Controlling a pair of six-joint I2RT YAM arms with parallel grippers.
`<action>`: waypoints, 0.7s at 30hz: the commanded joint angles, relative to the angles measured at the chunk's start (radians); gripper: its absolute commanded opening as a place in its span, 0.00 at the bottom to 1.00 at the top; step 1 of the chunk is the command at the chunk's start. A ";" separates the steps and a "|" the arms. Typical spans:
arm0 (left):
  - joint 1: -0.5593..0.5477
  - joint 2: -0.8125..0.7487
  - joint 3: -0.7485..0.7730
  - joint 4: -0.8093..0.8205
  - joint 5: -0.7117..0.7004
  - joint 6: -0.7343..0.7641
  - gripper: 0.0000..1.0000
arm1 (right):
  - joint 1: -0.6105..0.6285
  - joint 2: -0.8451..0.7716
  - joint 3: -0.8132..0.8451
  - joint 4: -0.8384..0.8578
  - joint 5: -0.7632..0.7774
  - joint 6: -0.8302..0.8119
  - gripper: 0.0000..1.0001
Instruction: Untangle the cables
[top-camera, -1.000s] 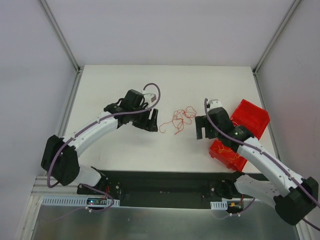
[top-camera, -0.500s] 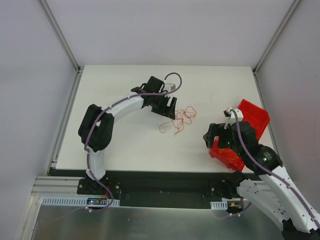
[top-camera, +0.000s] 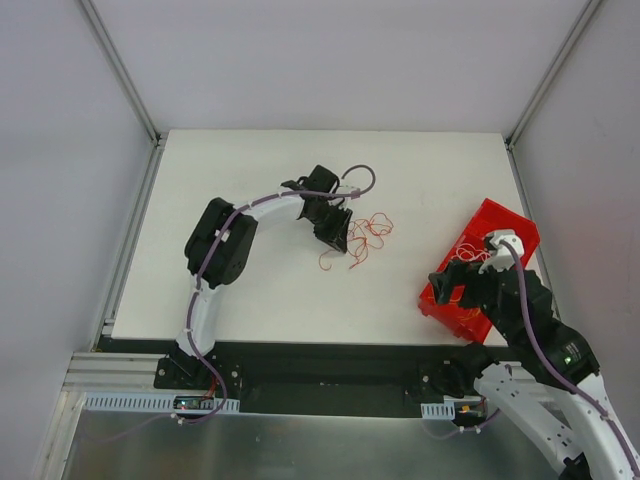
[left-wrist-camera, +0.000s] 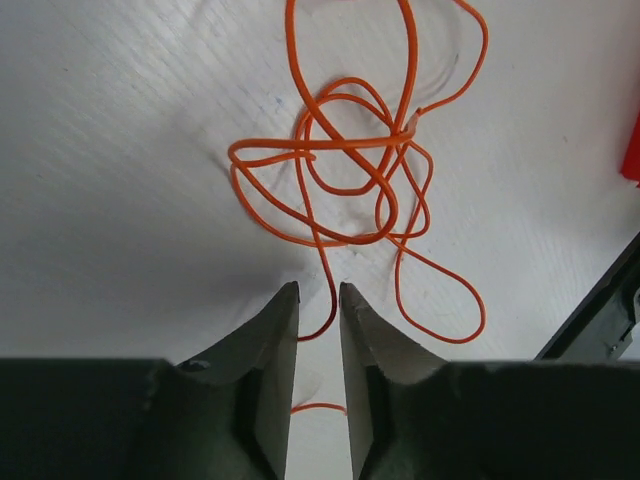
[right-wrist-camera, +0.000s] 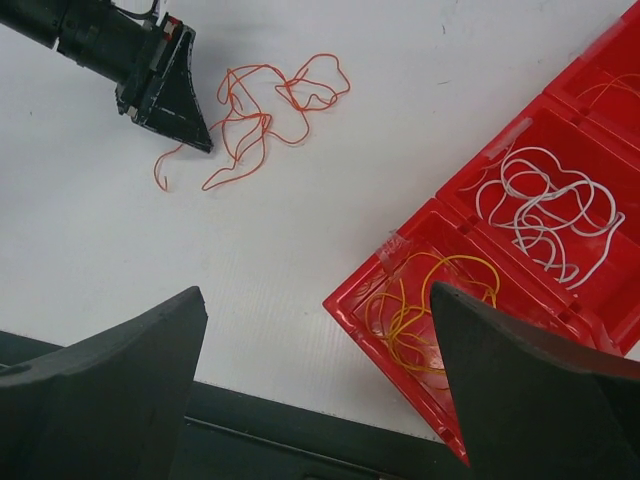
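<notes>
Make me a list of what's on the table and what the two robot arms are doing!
Table: white
Loose tangle: red-orange cables, lying on the table
Red bin: at the table's right edge, split into compartments
In the bin: yellow-orange cables in one compartment, whitish cables in the next
Left jaws: almost closed with a narrow gap, one strand of the tangle running between them
Right jaws: wide open above the bin, holding nothing
</notes>
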 joint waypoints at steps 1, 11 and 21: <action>-0.036 -0.034 -0.040 -0.009 0.035 -0.002 0.10 | -0.003 0.063 -0.006 0.034 -0.021 -0.027 0.96; -0.079 -0.480 -0.250 -0.009 0.052 -0.166 0.00 | -0.001 0.454 -0.051 0.259 -0.224 0.145 0.96; -0.088 -0.766 -0.350 -0.003 0.217 -0.284 0.00 | 0.005 0.670 -0.160 0.854 -0.517 0.430 0.98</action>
